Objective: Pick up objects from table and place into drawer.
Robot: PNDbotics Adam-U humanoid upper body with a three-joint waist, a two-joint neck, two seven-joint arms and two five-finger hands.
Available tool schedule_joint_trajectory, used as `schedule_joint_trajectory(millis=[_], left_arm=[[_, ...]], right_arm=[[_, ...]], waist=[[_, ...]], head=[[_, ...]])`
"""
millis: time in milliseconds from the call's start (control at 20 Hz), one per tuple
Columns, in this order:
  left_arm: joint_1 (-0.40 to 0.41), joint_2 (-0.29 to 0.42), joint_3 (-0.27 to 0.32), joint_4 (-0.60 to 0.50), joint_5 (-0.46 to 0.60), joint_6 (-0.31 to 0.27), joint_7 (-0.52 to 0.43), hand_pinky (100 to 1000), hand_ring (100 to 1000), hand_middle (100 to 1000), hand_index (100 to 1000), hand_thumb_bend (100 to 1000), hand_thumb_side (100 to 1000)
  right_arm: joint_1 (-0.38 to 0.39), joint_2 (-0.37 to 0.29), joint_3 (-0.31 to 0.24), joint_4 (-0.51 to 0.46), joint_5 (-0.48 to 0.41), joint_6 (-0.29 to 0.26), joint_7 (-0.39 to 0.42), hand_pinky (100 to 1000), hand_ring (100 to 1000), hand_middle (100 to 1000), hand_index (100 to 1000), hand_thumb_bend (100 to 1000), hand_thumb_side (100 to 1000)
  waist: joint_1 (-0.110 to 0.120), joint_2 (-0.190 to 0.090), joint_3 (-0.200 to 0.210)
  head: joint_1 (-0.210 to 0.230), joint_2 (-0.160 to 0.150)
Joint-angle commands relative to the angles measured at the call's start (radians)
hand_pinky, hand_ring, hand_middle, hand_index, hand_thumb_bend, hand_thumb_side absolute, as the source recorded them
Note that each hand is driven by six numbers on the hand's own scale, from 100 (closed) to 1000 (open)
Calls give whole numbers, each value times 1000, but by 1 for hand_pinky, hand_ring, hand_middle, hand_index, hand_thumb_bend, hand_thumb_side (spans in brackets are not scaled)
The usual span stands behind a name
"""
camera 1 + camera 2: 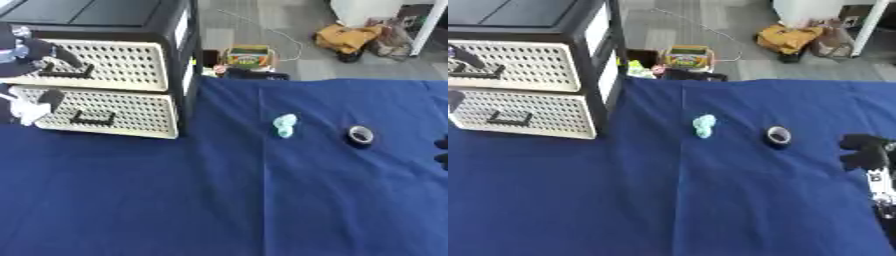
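I seem to be working in a lab or test room rather than a home: my table [262, 200] is draped in a plain blue cloth and carries a black plastic drawer unit [105, 65] with cream perforated fronts. Beyond it lies a grey floor [262, 25] with a loose cable [271, 30], a yellow bag [346, 37] and a box of coloured bits [249, 56].
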Motion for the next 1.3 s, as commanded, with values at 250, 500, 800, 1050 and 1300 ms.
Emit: schedule_joint_trajectory(millis=[250,500,800,1050,1300], left_arm=[[-4,23,13,5,-54,3,27,180,100,100,875,108,301],[-1,20,21,20,-60,16,54,184,100,100,878,100,290],[0,16,17,32,-63,22,68,185,100,100,872,100,295],[1,14,13,34,-101,15,80,195,100,100,866,106,303],[4,9,4,38,-139,3,92,199,100,100,859,135,316]], right_arm=[[-9,-5,-1,-16,2,3,6,618,706,387,712,188,877],[-12,-2,0,-16,3,6,8,618,707,386,710,188,876],[-14,4,1,-16,4,8,13,620,707,386,710,188,875],[-15,8,1,-16,5,9,15,620,708,385,710,187,875],[-18,14,1,-16,6,13,18,621,708,385,710,188,873]], waist=[[1,-16,1],[1,-12,2],[-1,-8,2],[-1,-4,1],[0,0,-1]], head=[[4,-17],[6,-21],[10,-25],[13,-28],[16,-29]])
